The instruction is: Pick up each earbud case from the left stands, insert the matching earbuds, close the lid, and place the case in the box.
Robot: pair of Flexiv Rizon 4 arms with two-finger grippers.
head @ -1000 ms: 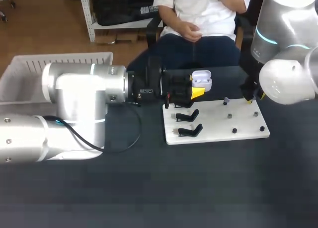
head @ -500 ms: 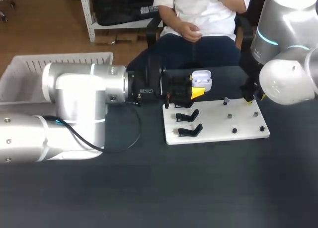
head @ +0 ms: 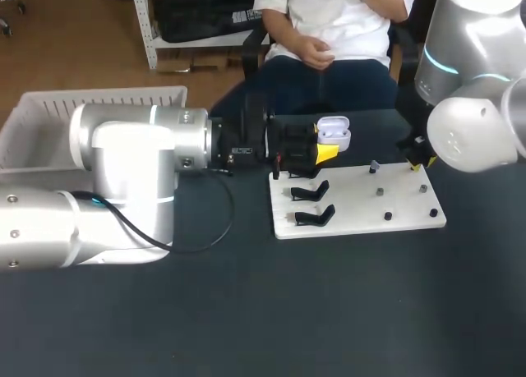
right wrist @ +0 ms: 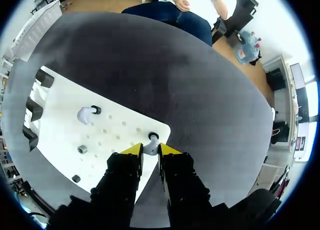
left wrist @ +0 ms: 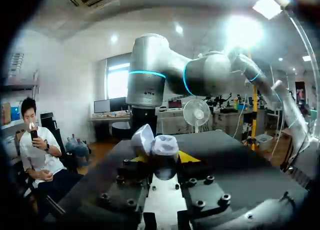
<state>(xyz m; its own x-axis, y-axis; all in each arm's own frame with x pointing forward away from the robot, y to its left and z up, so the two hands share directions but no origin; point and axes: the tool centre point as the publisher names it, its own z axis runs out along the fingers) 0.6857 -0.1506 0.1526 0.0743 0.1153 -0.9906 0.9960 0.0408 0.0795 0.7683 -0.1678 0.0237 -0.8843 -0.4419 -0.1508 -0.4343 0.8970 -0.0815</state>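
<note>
Status: the earbud-insertion stage, judged from the layout. No case lies in the box yet.

1. Box: white, slatted, at the far left of the table, beyond the left arm.
2. Left gripper: pinches the earbud case from two sides and holds it in the air, just beyond the far left corner of the white board. The case is off the black stands, all of which show bare.
3. Case attitude: the mouth faces up. The lid is swung open and leans back to one side of the body. In the head view the long axis appears to run across the table, roughly parallel to the far edge of the board.
4. Right gripper: positioned at the far right corner of the board, fingers pointing down. The yellow tips press on either side of a white earbud seated at its peg. The earbud's long axis appears near vertical, though it shows end-on.
5. Second earbud: rests at another peg nearer the stands, untouched.

Next move, as a judgement: lift the earbud straight up off the peg, carry it over to the case, and align it with the matching well before lowering. The left arm should keep the case level and its mouth up. A tilted earbud may catch on the rim.
</note>
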